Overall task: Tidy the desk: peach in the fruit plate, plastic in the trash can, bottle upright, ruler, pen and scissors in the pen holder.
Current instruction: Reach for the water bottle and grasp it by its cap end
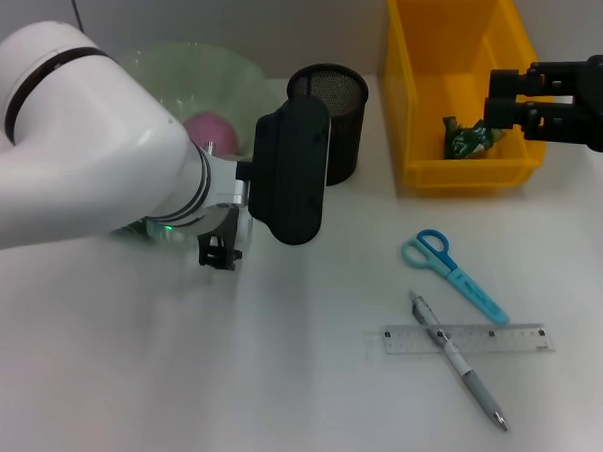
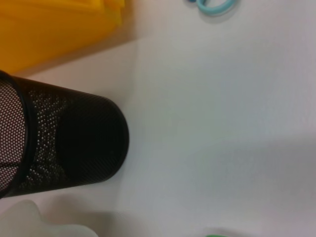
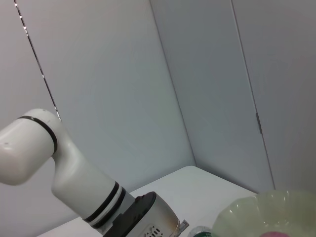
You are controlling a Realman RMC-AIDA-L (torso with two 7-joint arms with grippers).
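A pink peach [image 1: 211, 132] lies in the pale green fruit plate [image 1: 203, 67]. The crumpled green plastic [image 1: 469, 139] sits inside the yellow trash can [image 1: 417, 111], and my right gripper [image 1: 505, 99] hangs open just above it. My left gripper [image 1: 220, 249] is low over the table in front of the plate. Beside it, a sliver of the green bottle [image 1: 141, 229] shows under the arm, and most of it is hidden. The black mesh pen holder [image 1: 331, 117] stands upright. Blue scissors [image 1: 450, 273], the clear ruler [image 1: 467, 338] and a pen [image 1: 461, 365] lying across it are on the table at the right.
The left wrist view shows the pen holder [image 2: 64, 143] close by, the yellow bin's corner [image 2: 54, 29] and the scissors' handle [image 2: 215, 6]. In the right wrist view a wall, the left arm [image 3: 74, 173] and the plate's rim [image 3: 256, 210] are visible.
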